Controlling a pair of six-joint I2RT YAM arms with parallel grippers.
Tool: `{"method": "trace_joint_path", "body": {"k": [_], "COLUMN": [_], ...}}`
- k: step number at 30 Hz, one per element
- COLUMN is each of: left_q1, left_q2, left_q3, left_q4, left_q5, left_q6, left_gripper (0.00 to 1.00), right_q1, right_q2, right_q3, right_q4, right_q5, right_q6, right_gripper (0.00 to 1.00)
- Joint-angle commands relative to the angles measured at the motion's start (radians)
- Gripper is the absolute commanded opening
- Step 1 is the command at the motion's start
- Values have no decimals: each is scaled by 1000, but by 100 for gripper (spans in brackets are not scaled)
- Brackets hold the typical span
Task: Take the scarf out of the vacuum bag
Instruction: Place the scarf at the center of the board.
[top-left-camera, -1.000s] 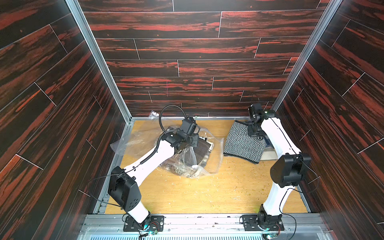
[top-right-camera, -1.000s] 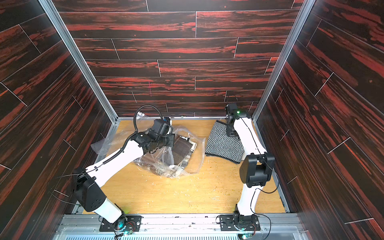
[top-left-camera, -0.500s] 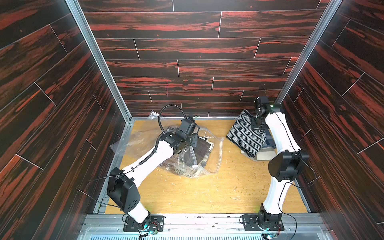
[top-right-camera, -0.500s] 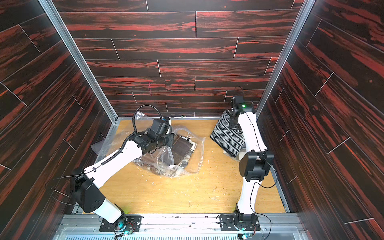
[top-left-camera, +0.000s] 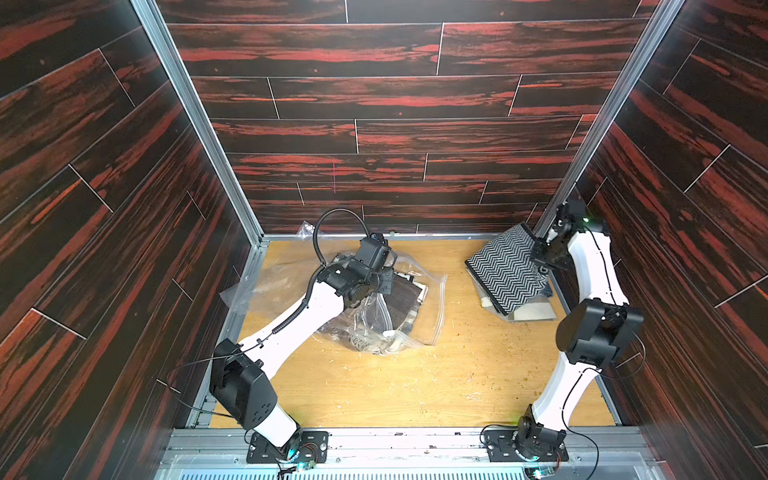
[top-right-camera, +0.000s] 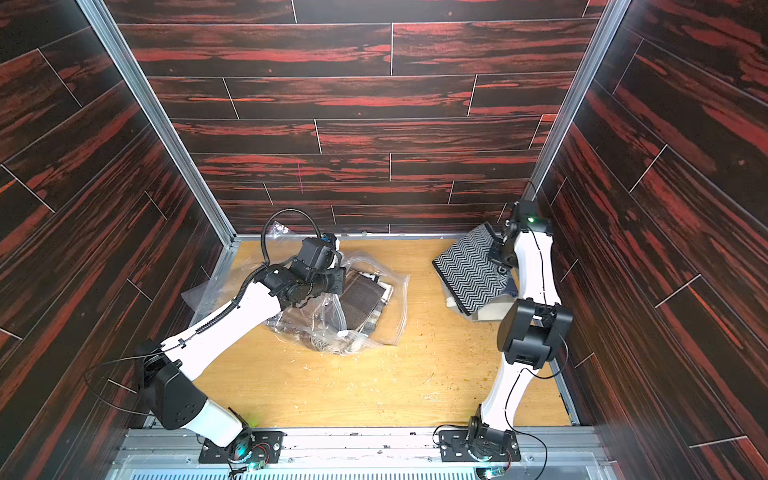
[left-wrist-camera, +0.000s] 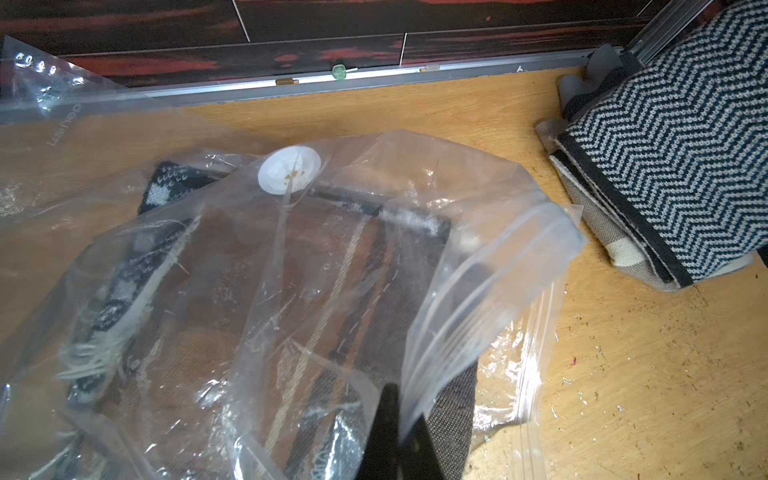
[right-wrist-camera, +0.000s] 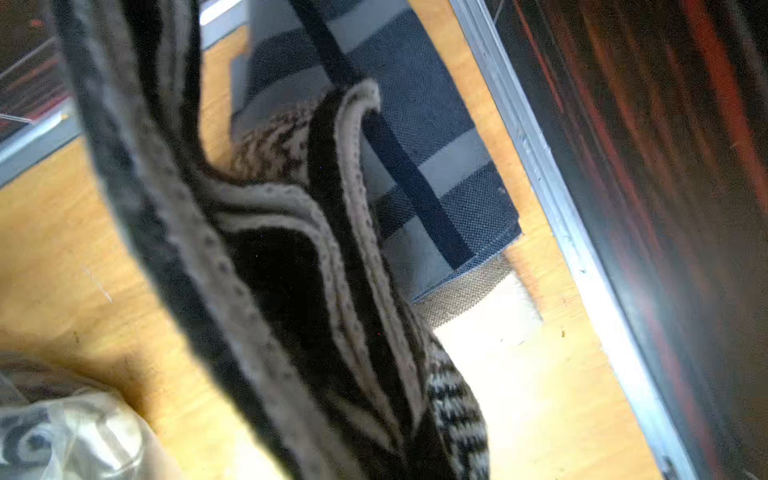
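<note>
The vacuum bag (top-left-camera: 419, 291) (top-right-camera: 388, 299) lies crumpled on the wooden floor, and its round white valve disc (left-wrist-camera: 289, 169) faces up. Brown and patterned cloth (left-wrist-camera: 332, 270) is still inside it. My left gripper (left-wrist-camera: 397, 415) is shut on a clear plastic edge of the bag near its zip seal. The black-and-white herringbone scarf (top-left-camera: 505, 270) (top-right-camera: 469, 274) (left-wrist-camera: 681, 166) hangs clear of the bag at the back right corner. My right gripper (top-left-camera: 539, 254) (top-right-camera: 497, 254) is shut on its upper edge. In the right wrist view the scarf (right-wrist-camera: 311, 291) hides the fingers.
Folded beige and blue-grey plaid cloths (top-left-camera: 534, 309) (right-wrist-camera: 415, 133) lie on the floor under the hanging scarf, against the right wall rail (right-wrist-camera: 552, 208). A second clear plastic sheet (top-left-camera: 266, 274) spreads at the back left. Dark panel walls close in three sides.
My right arm has kept the scarf off the floor and swung it back toward the right rear corner. The left arm and the bag have stayed put.
</note>
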Motion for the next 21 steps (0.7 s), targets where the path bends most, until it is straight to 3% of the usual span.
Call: {"method": "trace_joint_path", "body": {"k": [1,12,17,18,19,20,21], "left_q1": [9,9,9,9,9,9,9], "left_q2": [-56,-79,-81,-80,-83,-88,-93], "left_q3": [3,-12,-9,-8,-10,-15,-21], "left_q4": [-29,-46,-47,-50,-52,-52,-53], "left_q5": [-4,-14,-3,4,10,17,23], "left_q6": [5,9,17,20,21,23,23], "left_gripper": [0,0,0,0,0,0,0], "right_q1": [-20,-119,-126,-124,-124,-124,-125], "right_q2": [25,97,107,104,98,88,79], "right_q3": [-38,-203,-201,-198,-196,-197,-201], "right_q4": [95,236,243,245,248,255,261], "right_q5": [-95,-144,-161,-168,-172,-179,-180], "right_q6": [38,93,79,77,77,78,76], "right_gripper": [0,0,60,80,91,98,98]}}
